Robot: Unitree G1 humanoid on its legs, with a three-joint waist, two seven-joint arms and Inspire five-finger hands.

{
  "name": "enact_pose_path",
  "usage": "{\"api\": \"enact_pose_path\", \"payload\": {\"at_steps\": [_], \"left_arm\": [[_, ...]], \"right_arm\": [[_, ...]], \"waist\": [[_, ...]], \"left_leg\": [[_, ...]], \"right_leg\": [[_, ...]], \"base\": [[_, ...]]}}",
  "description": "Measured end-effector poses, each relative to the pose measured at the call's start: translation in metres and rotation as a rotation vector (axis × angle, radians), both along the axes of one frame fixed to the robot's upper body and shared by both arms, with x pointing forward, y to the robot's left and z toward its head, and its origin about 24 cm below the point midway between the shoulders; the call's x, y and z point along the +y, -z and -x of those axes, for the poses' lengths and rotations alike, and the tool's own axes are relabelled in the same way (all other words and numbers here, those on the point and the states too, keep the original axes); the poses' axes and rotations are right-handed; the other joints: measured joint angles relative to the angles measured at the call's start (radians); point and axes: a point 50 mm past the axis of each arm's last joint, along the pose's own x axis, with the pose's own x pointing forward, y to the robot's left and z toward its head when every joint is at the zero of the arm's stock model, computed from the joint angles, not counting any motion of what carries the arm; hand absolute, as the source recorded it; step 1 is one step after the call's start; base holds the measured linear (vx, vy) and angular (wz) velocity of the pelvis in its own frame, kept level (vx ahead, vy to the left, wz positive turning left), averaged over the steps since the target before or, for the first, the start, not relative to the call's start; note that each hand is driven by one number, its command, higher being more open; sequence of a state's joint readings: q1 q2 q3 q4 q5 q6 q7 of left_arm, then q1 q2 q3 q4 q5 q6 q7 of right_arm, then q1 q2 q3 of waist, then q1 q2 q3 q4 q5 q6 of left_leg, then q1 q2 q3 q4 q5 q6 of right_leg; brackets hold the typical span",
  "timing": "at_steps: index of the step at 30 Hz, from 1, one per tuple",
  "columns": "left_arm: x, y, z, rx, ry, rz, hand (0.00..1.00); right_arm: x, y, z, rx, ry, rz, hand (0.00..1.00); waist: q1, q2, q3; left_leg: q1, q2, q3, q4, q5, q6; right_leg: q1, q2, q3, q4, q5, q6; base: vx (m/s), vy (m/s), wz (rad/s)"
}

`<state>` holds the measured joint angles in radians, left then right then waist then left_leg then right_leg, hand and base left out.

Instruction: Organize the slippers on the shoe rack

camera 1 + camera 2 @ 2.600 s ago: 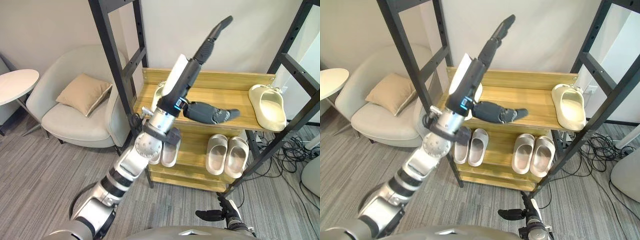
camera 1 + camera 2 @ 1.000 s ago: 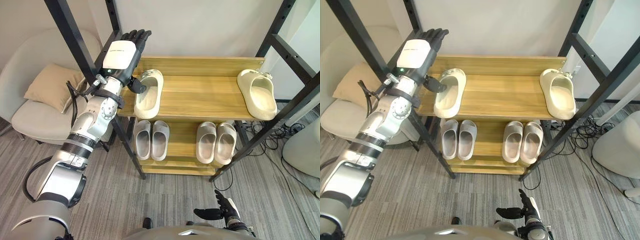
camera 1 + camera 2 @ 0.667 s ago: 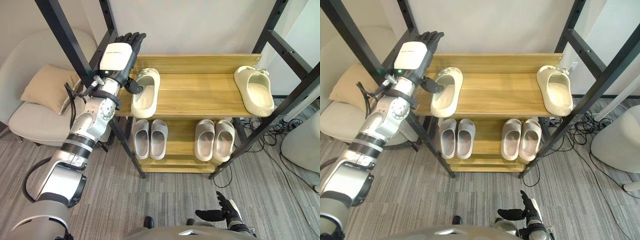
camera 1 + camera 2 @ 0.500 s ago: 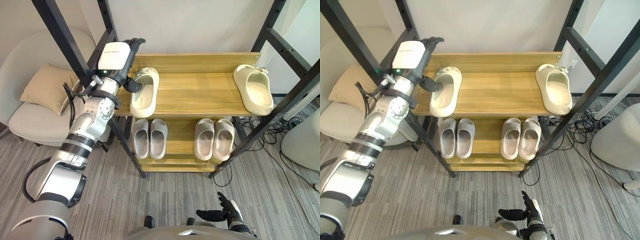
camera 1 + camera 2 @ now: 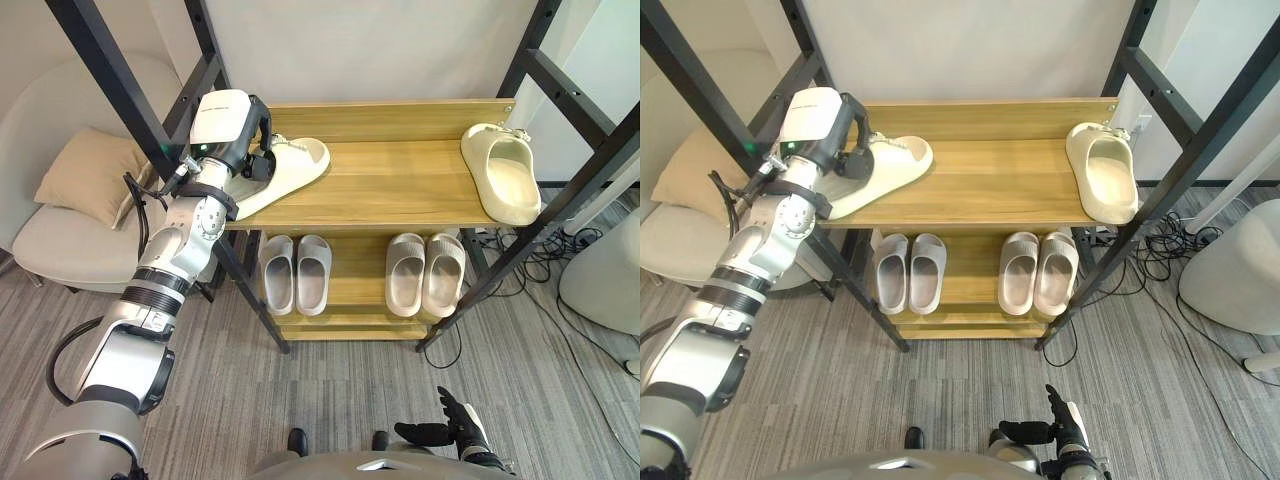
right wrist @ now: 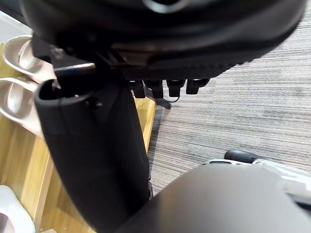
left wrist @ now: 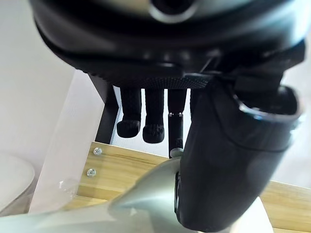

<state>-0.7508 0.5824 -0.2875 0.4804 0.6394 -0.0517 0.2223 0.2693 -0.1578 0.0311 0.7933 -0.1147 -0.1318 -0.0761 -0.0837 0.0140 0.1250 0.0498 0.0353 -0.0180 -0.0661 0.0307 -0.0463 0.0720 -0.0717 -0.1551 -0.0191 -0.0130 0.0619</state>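
Dark left hand (image 5: 226, 118) clamped on a cream foam slipper (image 5: 292, 164), thumb pressed onto its upper, fingers curled past its far side. Slipper lying slantwise at the left end of the light wooden top shelf (image 5: 400, 192) of the black-framed shoe rack (image 5: 105, 65), one end near the front left corner, the other pointing toward the shelf's middle. Second cream foam slipper (image 5: 500, 176) flat at the right end of the same shelf, well apart from the first. On the lower wooden shelf (image 5: 352, 292), two pairs of pale grey slippers, one pair (image 5: 296, 272) toward the left, the other pair (image 5: 426, 272) toward the right. Right hand (image 5: 440, 433) low above the grey floor, fingers loosely extended, holding nothing.
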Motion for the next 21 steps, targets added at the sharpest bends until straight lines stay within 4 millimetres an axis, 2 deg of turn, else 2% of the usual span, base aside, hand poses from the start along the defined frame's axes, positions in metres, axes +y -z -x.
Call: {"api": "enact_pose_path", "payload": {"at_steps": [14,21], "left_arm": [[-0.005,0.002,-0.001,-0.001,0.009,0.041,0.0],[-0.023,-0.005,-0.004,-0.022,0.048,0.109,0.0]], "right_arm": [[0.001,0.0,0.0,0.0,0.003,-0.002,1.0],[0.002,-0.004,-0.004,-0.027,-0.002,-0.003,1.0]], "waist": [[0.002,-0.001,0.001],[-0.02,-0.001,0.005]], "left_leg": [[0.0,-0.001,0.0,0.0,0.0,0.0],[-0.005,-0.001,0.015,0.0,-0.001,0.001]], "right_leg": [[0.0,-0.001,0.0,0.0,0.001,0.001],[-0.018,-0.001,0.022,0.009,-0.001,0.0]], "base": [[0.0,0.0,0.0],[0.01,0.008,-0.07]]}}
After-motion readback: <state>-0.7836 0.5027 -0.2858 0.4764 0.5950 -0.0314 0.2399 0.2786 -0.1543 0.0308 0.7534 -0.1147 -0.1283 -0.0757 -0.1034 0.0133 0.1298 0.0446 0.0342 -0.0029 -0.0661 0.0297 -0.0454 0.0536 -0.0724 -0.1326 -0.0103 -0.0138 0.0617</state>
